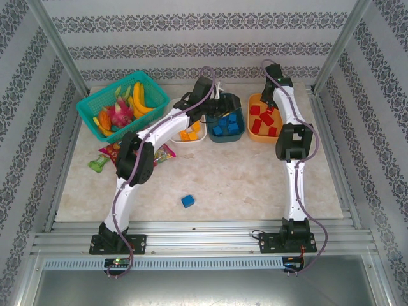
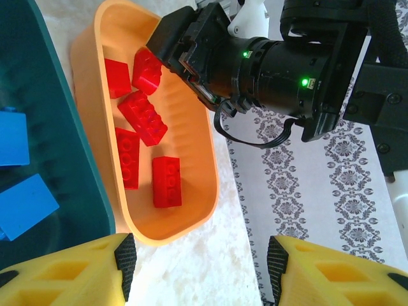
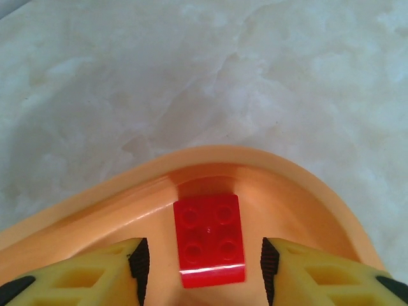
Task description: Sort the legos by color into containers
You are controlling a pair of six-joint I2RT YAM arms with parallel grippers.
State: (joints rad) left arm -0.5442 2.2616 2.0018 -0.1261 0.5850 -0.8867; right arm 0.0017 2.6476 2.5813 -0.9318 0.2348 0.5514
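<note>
Three tubs stand in a row at upper centre of the overhead frame on the pale desk (image 1: pixel 255 185): the white tub (image 1: pixel 185 141) holding orange-yellow bricks (image 1: pixel 189 134), the dark teal tub (image 1: pixel 224 139) holding blue bricks (image 1: pixel 226 125), and the orange tub (image 1: pixel 262 139) holding red bricks (image 1: pixel 262 119). A stray blue brick (image 1: pixel 187 201) lies alone on the bare desk at lower centre, well apart from the tubs. At upper left sit a teal mesh basket (image 1: pixel 89 111) of toy fruit and, below it, a colourful candy bag (image 1: pixel 111 153). The left end effector (image 2: pixel 199 261) hangs released over the desk just beside the orange tub's end, its yellow fingers spread with nothing between them; six red bricks lie inside that tub. The right end effector (image 3: pixel 201 255) hovers inside the orange tub, released, its fingers flanking one red brick (image 3: pixel 209 239) that rests studs-up on the tub floor, with a gap on each side
</note>
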